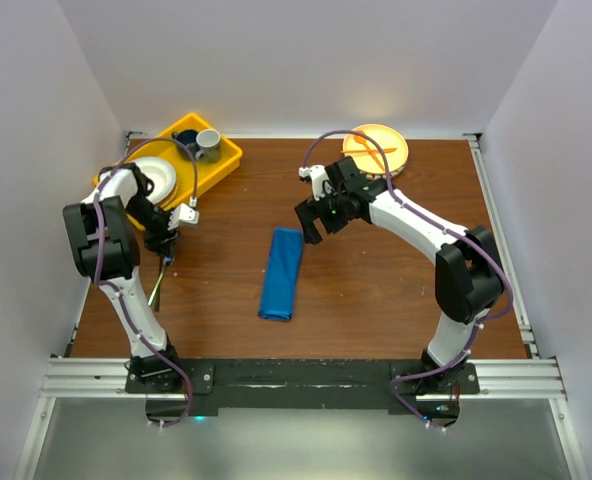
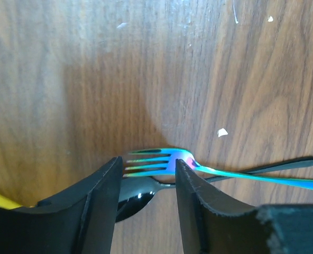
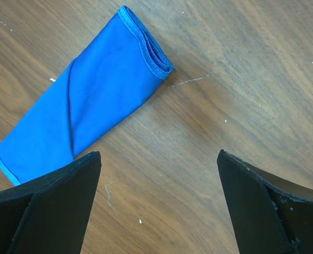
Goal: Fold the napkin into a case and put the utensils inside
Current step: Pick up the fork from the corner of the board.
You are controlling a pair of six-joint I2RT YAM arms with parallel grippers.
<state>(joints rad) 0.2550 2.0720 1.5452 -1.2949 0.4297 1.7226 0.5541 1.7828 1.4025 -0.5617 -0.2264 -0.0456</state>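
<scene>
Case [image 1: 281, 272] lies flat at bench [image 1: 396, 290] centre, folded long and narrow. Fork [image 2: 251, 177] and spoon [image 2: 138, 200] lie crossed on the wood at the case's 9 o'clock, near the left edge, fork on top. Left pincer [image 2: 147, 162] is half-spread and low, fingers straddling the fork head; can't tell if they touch it. Right pincer [image 3: 157, 154] is spread wide, holding nothing, hovering just off the case's far end at 1 o'clock. Yellow tray [image 1: 201, 160] at 11, pale yellow plate [image 1: 376, 148] at 1.
</scene>
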